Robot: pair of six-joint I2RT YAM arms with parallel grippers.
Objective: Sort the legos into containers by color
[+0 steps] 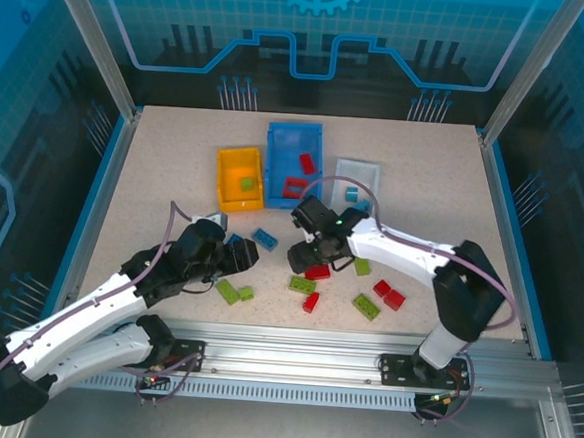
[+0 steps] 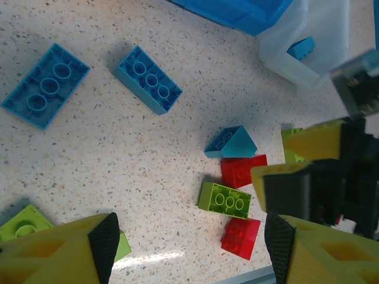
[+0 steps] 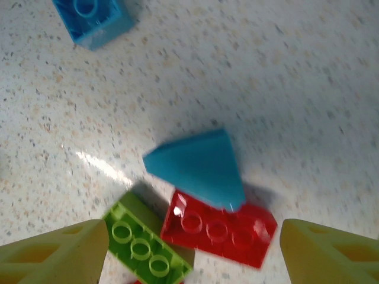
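If the right claw (image 3: pixel 194 232) drops from where it hangs, I'd worry it takes more than one colour. Its fingers stand wide apart and empty over a light-blue wedge brick (image 3: pixel 198 165) lying hard against a red brick (image 3: pixel 220 229), with a green brick (image 3: pixel 148 251) touching the red one's end. The wedge's sloped face also looks apt to slip out of a pinch.

My other worry is a knock between the arms. The left claw (image 2: pixel 190 239) is also spread and empty, high over the worktop (image 1: pixel 422 218) near two flat light-blue bricks (image 2: pixel 148 80), and the two claws are close together.

From above, the right arm comes in from the right, elbow bent, forearm running left, wrist tipped down. The left arm stretches diagonally up from the near left corner.

At the back, the yellow-orange bin (image 1: pixel 221 174) holds a green piece, the blue bin (image 1: pixel 296 127) holds red ones, and the white bin (image 1: pixel 361 164) holds a light-blue one. The other bricks are scattered in front.
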